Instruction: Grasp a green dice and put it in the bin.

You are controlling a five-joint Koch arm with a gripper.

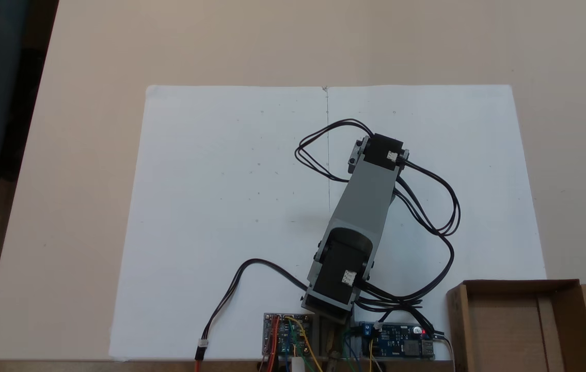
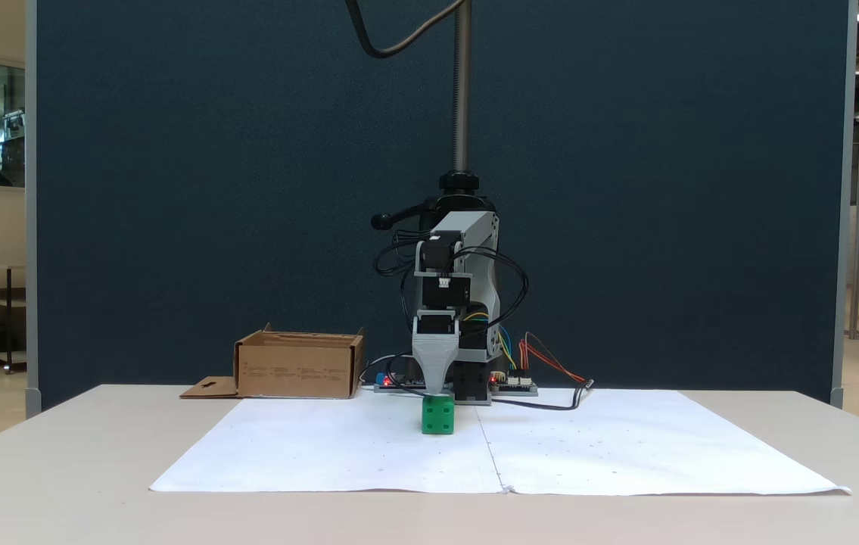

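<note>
The green dice (image 2: 437, 416) is a small bright cube with pip holes, resting on the white paper near its centre seam. My gripper (image 2: 437, 389) points straight down right over the dice, its grey tip reaching the cube's top edge. Only one grey jaw faces the camera, so its opening is unclear. From above, the arm (image 1: 365, 201) covers both gripper and dice. The bin (image 1: 520, 285), a shallow brown cardboard box with a hang-hole flap, sits beside the arm's base; it appears left of the arm as a box (image 2: 297, 371) in the fixed view from the front.
A large white paper sheet (image 1: 220, 206) covers the middle of the beige table. Circuit boards (image 1: 398, 338) and loose black cables (image 1: 427, 206) lie around the arm's base. A dark blue partition (image 2: 172, 189) and a metal pole (image 2: 462, 83) stand behind.
</note>
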